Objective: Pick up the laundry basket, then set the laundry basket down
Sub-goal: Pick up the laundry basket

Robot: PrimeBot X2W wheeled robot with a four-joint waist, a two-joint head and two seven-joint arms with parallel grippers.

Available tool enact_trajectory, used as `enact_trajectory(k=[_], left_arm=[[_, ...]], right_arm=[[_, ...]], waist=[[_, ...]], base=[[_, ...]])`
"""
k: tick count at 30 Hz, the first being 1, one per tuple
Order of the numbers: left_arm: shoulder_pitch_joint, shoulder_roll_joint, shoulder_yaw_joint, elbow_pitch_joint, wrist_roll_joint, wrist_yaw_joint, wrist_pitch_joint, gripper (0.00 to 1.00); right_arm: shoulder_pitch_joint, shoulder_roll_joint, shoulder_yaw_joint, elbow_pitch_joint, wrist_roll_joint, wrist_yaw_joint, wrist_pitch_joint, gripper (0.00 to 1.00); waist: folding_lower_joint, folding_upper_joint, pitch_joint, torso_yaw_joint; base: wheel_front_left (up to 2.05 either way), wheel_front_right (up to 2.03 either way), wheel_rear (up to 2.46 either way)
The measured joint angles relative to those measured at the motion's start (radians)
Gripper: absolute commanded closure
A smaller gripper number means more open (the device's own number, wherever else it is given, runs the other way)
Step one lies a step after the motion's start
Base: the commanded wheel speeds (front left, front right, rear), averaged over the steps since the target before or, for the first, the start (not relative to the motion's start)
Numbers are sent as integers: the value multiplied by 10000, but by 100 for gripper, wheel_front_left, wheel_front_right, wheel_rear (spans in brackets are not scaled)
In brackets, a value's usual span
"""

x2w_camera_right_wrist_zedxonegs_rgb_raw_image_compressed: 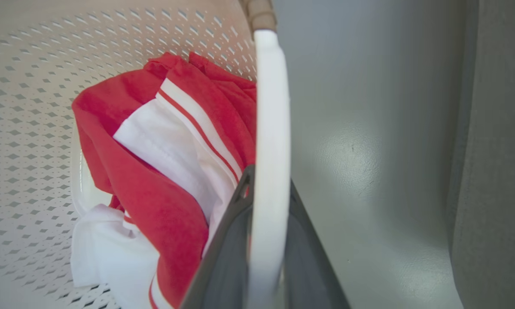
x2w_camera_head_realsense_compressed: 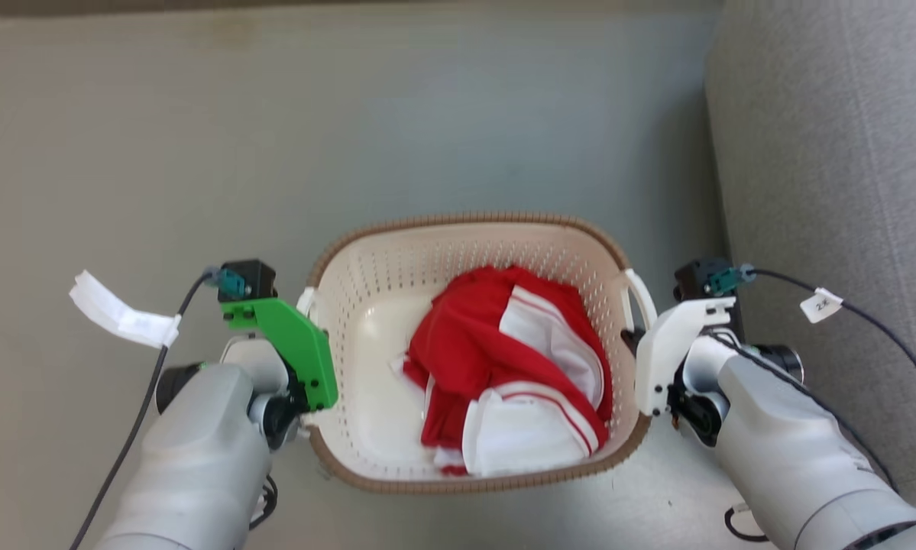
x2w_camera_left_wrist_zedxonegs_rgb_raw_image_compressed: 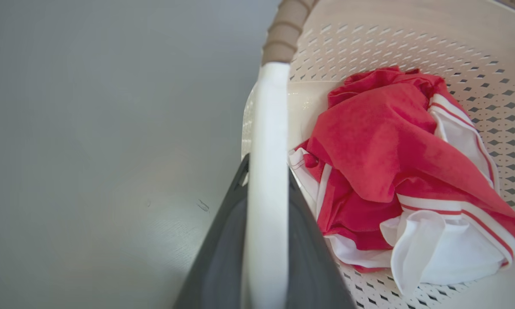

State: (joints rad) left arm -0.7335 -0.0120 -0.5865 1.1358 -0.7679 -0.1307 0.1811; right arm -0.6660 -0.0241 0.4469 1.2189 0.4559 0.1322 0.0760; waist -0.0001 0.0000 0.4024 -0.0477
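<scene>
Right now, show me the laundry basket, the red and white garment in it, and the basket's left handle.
the laundry basket (x2w_camera_head_realsense_compressed: 396, 267): head view, perforated far inner wall.
the red and white garment (x2w_camera_head_realsense_compressed: 473, 336): head view, red fold near its middle.
the left handle (x2w_camera_left_wrist_zedxonegs_rgb_raw_image_compressed: 268, 128): left wrist view, white bar's middle.

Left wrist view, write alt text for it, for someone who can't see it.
The left end effector grips the white side handle of the laundry basket, a dark finger on each side of it. A crumpled red and white garment lies inside the cream perforated basket; grey floor is to the left.
</scene>
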Motion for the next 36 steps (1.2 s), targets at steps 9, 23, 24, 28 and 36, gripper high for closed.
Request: enact_trajectory(k=[9, 23, 24, 28, 36], left_arm=[[415, 15, -4, 244, -366, 0, 416, 100], [1003, 36, 2, 466, -918, 2, 1099, 100], [1064, 35, 4, 477, -966, 2, 1106, 100], [1227, 38, 4, 499, -1104, 2, 1220, 100], [1460, 56, -6, 587, -1315, 2, 1496, 100]], right_arm=[[386, -17, 472, -263, 520, -6, 708, 100], [787, -33, 1037, -368, 1024, -10, 1576, 100], [827, -31, 1062, -368, 1070, -10, 1630, 100], [878, -33, 1154, -368, 1127, -10, 1779, 100], [1220, -29, 1371, -385, 1444, -13, 1992, 100]], waist=[[0, 0, -1116, -75], [0, 0, -2553, -212], [0, 0, -2642, -220], [0, 0, -2971, -247], [0, 0, -3539, -301]], base=[[0, 0, 0], [0, 0, 0], [0, 0, 0], [0, 0, 0], [0, 0, 0]])
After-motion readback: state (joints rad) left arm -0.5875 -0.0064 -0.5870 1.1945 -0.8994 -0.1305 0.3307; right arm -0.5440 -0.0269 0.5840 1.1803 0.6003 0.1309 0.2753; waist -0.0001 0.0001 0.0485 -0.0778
